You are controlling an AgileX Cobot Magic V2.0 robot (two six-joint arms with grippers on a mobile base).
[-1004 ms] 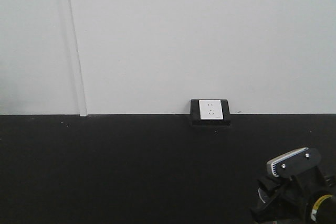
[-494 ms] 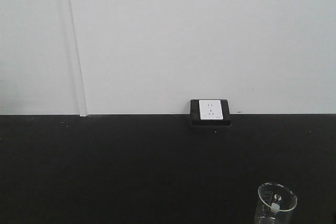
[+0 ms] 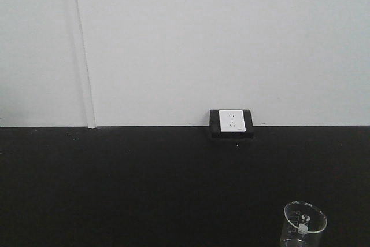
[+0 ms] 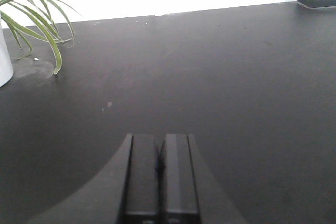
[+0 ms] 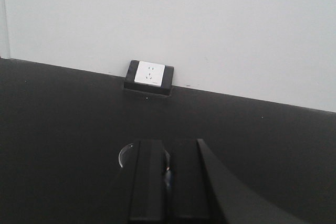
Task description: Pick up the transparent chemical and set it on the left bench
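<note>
Glass beaker of transparent chemical (image 3: 303,224) stands ungrasped on the black tabletop (image 3: 115,189) near the wall socket (image 3: 231,121). My right tool (image 5: 168,149) and left tool (image 4: 159,142) are closed; grasping needs the right one opened.

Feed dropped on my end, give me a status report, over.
Left gripper shut, empty. Right gripper shut, empty. Beaker upright on socket counter, unheld. Nothing blocking it.

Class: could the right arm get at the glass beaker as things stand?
Probably yes: the beaker stands alone on the black counter, its rim just beyond the right gripper, nothing between them; the shut jaws would need opening.
</note>
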